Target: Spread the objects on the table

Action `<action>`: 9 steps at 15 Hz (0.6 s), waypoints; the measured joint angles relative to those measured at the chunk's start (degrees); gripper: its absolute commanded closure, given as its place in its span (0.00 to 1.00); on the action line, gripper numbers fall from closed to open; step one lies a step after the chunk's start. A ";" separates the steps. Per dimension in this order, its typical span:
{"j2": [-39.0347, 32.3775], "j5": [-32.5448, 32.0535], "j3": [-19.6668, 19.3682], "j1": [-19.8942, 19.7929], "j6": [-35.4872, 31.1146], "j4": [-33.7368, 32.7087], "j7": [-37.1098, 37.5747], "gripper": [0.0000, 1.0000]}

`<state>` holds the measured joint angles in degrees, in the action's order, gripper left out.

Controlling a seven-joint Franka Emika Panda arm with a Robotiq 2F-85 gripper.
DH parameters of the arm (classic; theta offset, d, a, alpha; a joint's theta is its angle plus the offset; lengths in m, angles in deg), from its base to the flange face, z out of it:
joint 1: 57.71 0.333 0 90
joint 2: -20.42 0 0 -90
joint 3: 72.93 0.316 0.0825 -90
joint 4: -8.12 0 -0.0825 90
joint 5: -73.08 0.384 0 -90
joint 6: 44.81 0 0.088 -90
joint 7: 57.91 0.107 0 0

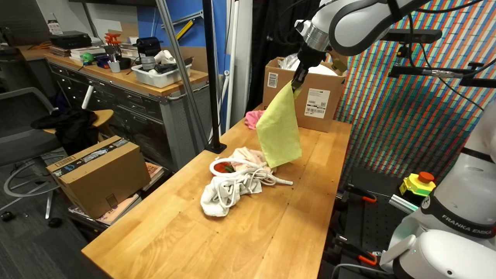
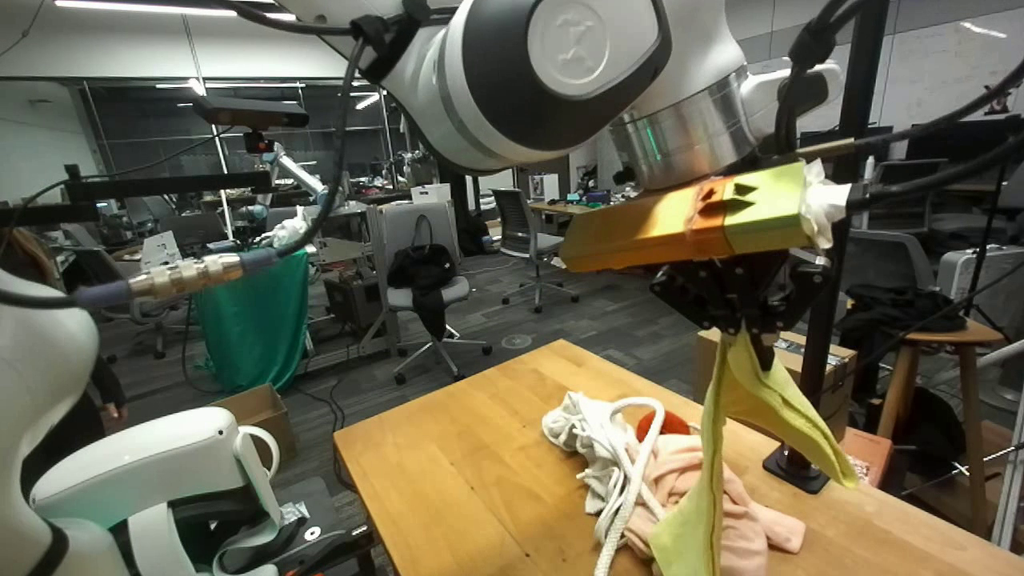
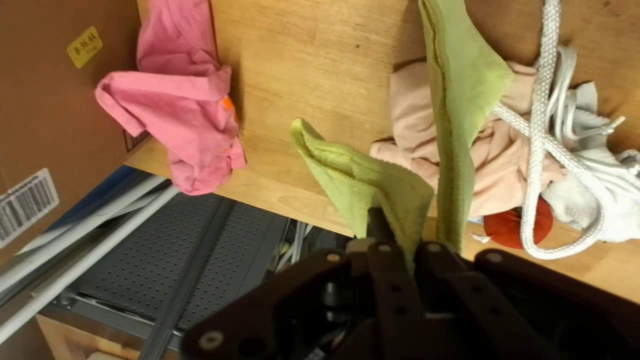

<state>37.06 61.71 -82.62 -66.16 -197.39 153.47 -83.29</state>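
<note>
Pinching green cloth (image 1: 278,130) in closed gripper (image 1: 297,83) | may snag white rope (image 3: 538,120) if swung low (can't tell if touching) | may bunch over peach cloth (image 3: 500,175) if released

Free foreground tabletop (image 1: 217,240) in an exterior view, obstacles beyond: rope (image 1: 232,159), black post (image 1: 212,85), cardboard box (image 1: 316,82).
</note>
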 measured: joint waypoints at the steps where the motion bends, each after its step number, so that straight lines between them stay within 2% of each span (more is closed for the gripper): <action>1: 0.28 -2.14 0.06 -0.87 0.00 0.12 1.73 0.99; 5: 1.40 -13.29 1.46 -5.41 -0.18 0.92 10.78 0.99; 9: 1.71 -29.21 4.82 -11.89 -0.26 1.43 25.29 0.99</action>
<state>38.77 32.50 -77.80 -78.04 -197.65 154.90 -58.00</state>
